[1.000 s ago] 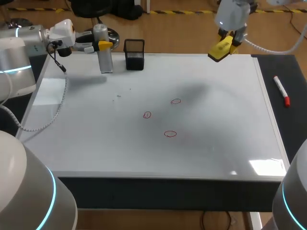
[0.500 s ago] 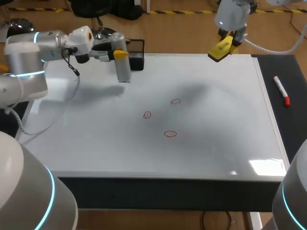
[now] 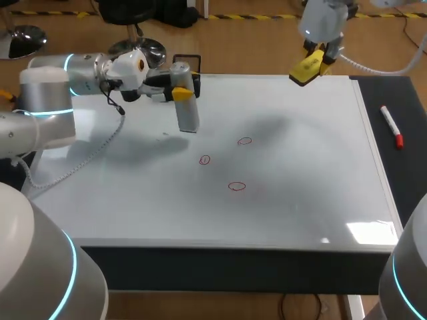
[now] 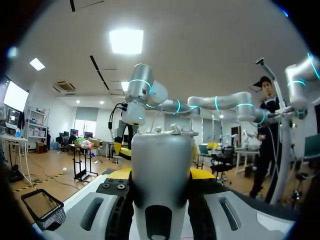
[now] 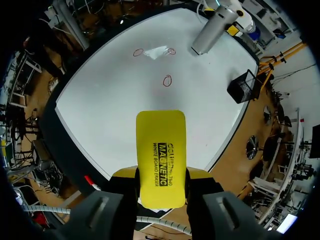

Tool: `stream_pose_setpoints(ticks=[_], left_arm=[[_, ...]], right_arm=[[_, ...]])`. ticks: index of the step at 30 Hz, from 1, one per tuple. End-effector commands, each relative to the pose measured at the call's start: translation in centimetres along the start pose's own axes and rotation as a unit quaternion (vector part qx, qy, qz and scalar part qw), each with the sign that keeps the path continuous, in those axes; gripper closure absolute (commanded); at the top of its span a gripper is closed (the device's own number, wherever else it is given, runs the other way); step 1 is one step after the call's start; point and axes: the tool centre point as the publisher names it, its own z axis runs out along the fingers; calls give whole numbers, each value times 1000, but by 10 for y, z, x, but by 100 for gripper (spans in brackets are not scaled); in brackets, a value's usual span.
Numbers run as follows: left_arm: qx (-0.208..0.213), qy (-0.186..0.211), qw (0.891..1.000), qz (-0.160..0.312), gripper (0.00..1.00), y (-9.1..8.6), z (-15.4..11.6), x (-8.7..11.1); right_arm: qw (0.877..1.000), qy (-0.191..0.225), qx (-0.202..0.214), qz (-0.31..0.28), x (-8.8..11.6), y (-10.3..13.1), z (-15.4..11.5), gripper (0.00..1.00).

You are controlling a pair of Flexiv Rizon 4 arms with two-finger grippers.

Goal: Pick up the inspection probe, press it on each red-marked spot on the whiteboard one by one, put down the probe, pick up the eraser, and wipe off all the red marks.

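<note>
1. Looking across from the near edge, the whiteboard (image 3: 300,200) lies flat and takes up most of the table.
2. Three small red rings are drawn around its middle. The nearest red mark (image 3: 237,187) comes first, the left red mark (image 3: 205,160) lies a little beyond it, and the far red mark (image 3: 245,141) sits farthest back. All three are unwiped.
3. Off to the right, a red-capped marker (image 3: 391,127) lies on the dark mat (image 3: 408,100) beside the board.
4. Beyond the marks, the left arm comes in from the left. The left gripper (image 3: 181,94) is clamped around the inspection probe (image 3: 187,115), a silver cylinder held roughly upright. Its lower end is over bare board, short of the left red mark. It does not touch the surface.
5. Just behind the probe, a black mesh basket (image 5: 245,86) stands at the board's far edge.
6. Farthest back on the right, the right gripper (image 5: 161,175) hangs above the far edge of the board. Its fingers pinch the yellow eraser (image 5: 161,150) from both sides, well clear of the marks.
</note>
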Motion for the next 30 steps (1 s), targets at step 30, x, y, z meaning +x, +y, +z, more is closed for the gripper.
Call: stream_pose_setpoints(ticks=[30], left_arm=[[17,60,997,-37,100,38,39,46]], right_arm=[[1000,1,1,-1,1,0,-1,100]])
